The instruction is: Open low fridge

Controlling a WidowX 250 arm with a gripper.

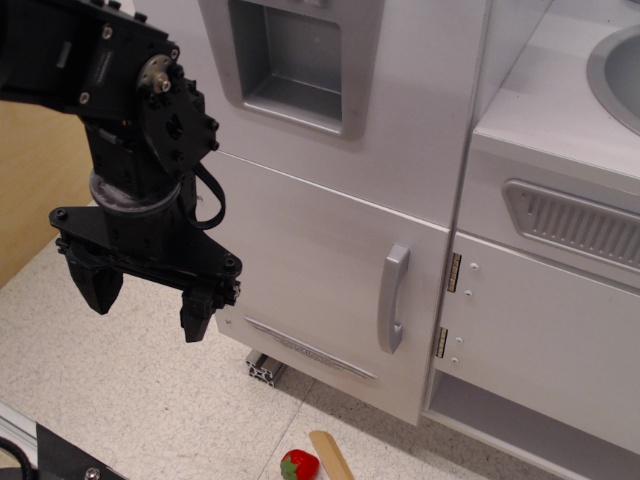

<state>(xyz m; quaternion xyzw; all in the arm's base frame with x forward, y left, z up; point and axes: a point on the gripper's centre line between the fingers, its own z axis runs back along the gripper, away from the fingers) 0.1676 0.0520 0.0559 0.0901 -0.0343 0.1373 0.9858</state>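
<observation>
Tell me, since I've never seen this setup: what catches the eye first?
The black gripper dominates the left foreground, jaws open and empty, hanging in front of the low fridge. Next comes the fridge's curved silver handle at the door's right edge, untouched. A small red strawberry lies on the floor below.

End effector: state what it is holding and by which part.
Nothing is held. The end effector hangs open with an empty gap between its fingers, left of the low fridge and apart from its handle.
</observation>
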